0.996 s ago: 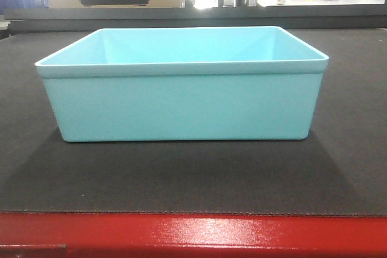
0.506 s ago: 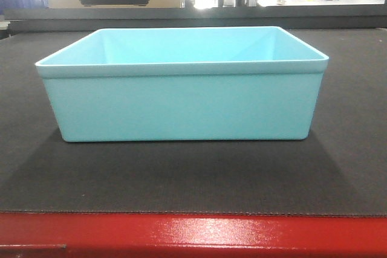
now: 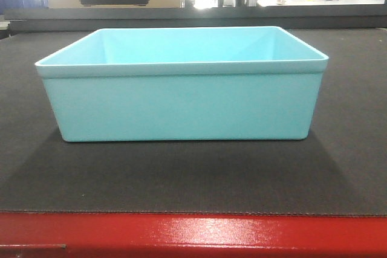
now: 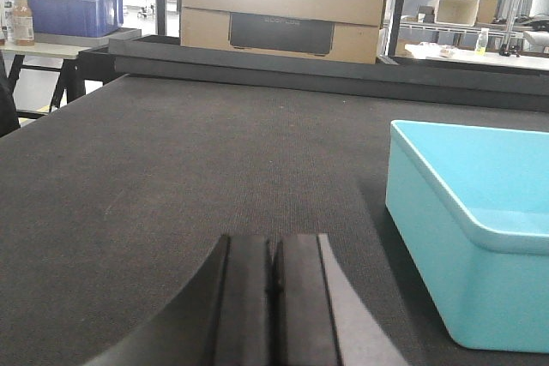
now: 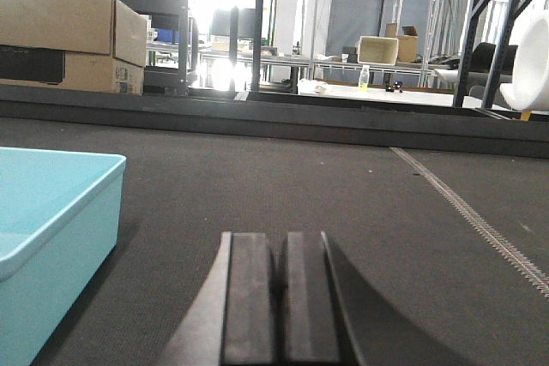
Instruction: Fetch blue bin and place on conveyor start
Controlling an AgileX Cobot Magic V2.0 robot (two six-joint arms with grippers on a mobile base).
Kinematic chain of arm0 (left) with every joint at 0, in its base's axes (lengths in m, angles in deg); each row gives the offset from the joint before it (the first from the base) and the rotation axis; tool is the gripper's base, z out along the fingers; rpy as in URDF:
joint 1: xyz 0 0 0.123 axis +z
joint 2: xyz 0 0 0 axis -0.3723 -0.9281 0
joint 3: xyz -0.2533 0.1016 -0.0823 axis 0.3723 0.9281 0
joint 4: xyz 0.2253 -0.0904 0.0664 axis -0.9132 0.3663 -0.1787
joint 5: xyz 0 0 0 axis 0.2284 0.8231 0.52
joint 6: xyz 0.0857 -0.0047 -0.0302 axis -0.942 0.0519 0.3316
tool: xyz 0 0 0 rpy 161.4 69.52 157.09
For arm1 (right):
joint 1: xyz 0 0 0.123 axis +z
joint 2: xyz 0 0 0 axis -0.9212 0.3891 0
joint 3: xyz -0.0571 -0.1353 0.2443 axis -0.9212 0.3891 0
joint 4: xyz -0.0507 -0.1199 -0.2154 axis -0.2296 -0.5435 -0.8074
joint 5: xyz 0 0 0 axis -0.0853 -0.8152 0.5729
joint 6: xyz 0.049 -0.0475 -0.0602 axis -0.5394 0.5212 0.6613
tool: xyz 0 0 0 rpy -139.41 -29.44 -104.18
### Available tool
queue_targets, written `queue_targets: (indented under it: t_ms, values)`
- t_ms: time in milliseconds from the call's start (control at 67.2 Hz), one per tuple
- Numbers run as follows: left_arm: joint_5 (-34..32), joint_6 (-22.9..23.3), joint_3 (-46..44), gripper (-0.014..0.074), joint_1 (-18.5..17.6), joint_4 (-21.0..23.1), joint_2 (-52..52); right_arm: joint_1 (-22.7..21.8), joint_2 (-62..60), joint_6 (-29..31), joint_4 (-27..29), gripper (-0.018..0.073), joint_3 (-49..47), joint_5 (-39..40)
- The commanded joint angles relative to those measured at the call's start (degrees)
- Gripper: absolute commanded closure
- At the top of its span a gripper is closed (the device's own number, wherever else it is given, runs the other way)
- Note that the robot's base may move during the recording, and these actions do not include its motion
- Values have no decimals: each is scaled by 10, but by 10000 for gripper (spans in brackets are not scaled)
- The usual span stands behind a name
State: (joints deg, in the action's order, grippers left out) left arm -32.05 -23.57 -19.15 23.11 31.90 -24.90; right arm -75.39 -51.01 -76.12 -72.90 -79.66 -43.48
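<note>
The blue bin (image 3: pixel 181 104), a pale turquoise tub, stands upright and empty on the conveyor start (image 3: pixel 181 179), a dark ribbed belt with a glossy red front edge (image 3: pixel 193 234). My left gripper (image 4: pixel 274 246) is shut and empty, low over the belt to the left of the bin (image 4: pixel 472 237), apart from it. My right gripper (image 5: pixel 280 242) is shut and empty, low over the belt to the right of the bin (image 5: pixel 43 229), apart from it. Neither gripper shows in the front view.
A cardboard box (image 4: pixel 283 6) stands behind the belt's black back rail (image 4: pixel 300 66). A dark blue bin (image 4: pixel 64 10) sits on a table at the far left. Metal shelf frames and a work table (image 5: pixel 377 92) stand behind at the right. A seam (image 5: pixel 467 207) crosses the belt at the right.
</note>
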Motion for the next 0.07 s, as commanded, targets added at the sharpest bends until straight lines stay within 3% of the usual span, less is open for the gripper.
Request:
queue_targets:
  t_ms: [0, 59]
  values:
    - [-8, -1, -1, 707, 2, -4, 3, -2, -2, 6, -2, 721, -3, 17]
    - [-8, -1, -1, 707, 2, -4, 3, -2, -2, 6, -2, 721, -3, 17]
